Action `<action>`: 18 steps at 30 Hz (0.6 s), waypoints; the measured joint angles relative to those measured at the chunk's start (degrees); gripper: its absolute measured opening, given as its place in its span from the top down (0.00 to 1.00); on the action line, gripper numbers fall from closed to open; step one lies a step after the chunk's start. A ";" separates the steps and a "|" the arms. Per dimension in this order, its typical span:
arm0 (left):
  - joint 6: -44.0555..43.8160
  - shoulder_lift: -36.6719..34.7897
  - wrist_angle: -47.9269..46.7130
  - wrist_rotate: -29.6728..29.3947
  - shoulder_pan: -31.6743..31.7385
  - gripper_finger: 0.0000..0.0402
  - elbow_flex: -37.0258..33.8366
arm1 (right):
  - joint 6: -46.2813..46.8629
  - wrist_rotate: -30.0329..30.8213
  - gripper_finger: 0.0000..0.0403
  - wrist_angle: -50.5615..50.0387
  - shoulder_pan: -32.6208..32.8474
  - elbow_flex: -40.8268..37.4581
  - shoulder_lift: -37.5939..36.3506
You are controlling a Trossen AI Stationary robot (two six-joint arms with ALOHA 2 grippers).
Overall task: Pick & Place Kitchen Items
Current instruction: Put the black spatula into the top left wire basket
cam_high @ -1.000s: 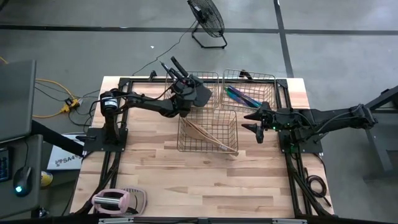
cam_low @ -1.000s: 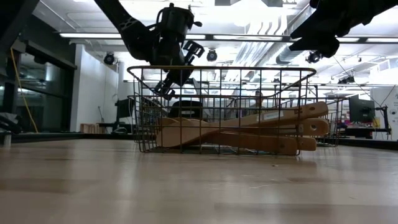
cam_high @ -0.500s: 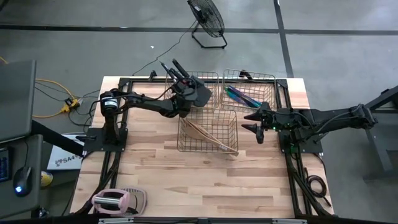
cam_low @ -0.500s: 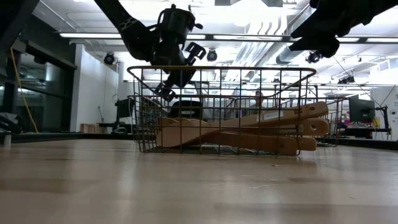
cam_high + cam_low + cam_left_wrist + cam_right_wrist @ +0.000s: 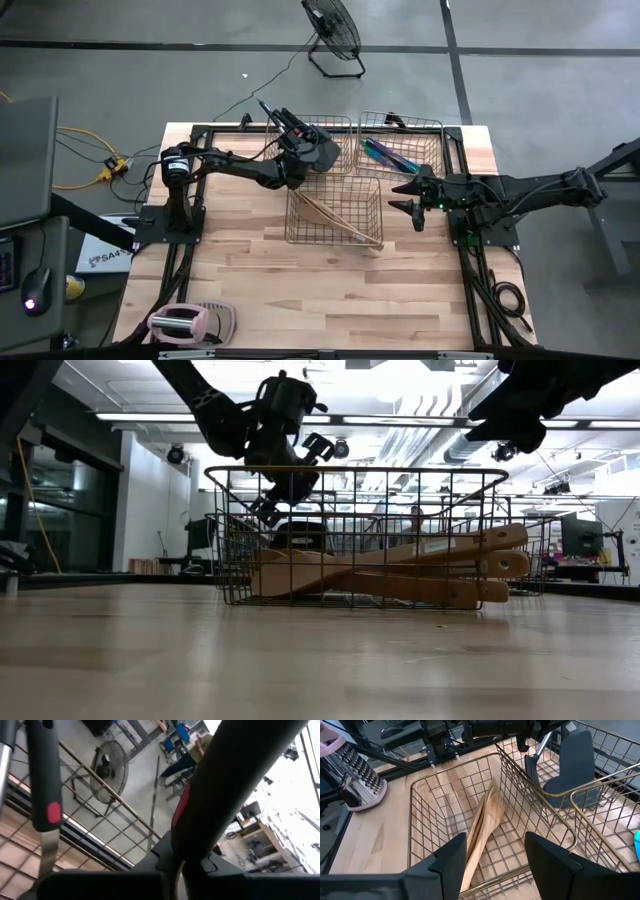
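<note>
My left gripper (image 5: 298, 140) is over the far left wire basket (image 5: 338, 120) and shut on a black utensil. Its black handle (image 5: 272, 112) sticks out past the fingers toward the far left. A second black handle with a red dot (image 5: 47, 785) and a metal shaft stands beside it. Dark spatula heads (image 5: 572, 762) reach down into that basket. Pale wooden utensils (image 5: 335, 218) lie in the near basket (image 5: 290, 215), their ends against its wall (image 5: 400, 565). Iridescent pieces (image 5: 385, 153) lie in the far right basket (image 5: 400, 115). My right gripper (image 5: 408, 195) hovers open and empty to the right of the near basket. My left gripper pinches a thick black handle (image 5: 215, 795) between its two fingers, part-way along it. The handle runs on past the fingers, slanting up toward the far left. The utensil's head hangs below inside the far left basket. Whether the red-dot utensil is also in the hold, I cannot tell.
A pink-and-white gadget (image 5: 180, 322) lies at the near left corner; it also shows in the right wrist view (image 5: 355, 775). The three wire baskets stand close together at the table's far middle. Bare wood (image 5: 330, 290) stretches along the near half.
My left gripper has tipped a little over the far left basket. The end of the thick black handle has dropped slightly toward the table's near side, and the gripper stays shut.
</note>
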 joint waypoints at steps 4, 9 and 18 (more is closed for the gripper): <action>0.00 0.00 -0.03 0.38 -0.01 0.88 0.00 | 0.00 -0.01 0.52 0.00 0.01 0.00 0.00; 0.04 0.00 -0.20 0.39 -0.01 0.72 0.00 | 0.00 0.00 0.52 -0.13 0.01 0.00 0.00; -0.44 0.00 -1.73 0.36 0.00 0.54 -0.01 | 0.40 0.00 0.52 -1.73 0.00 0.00 0.02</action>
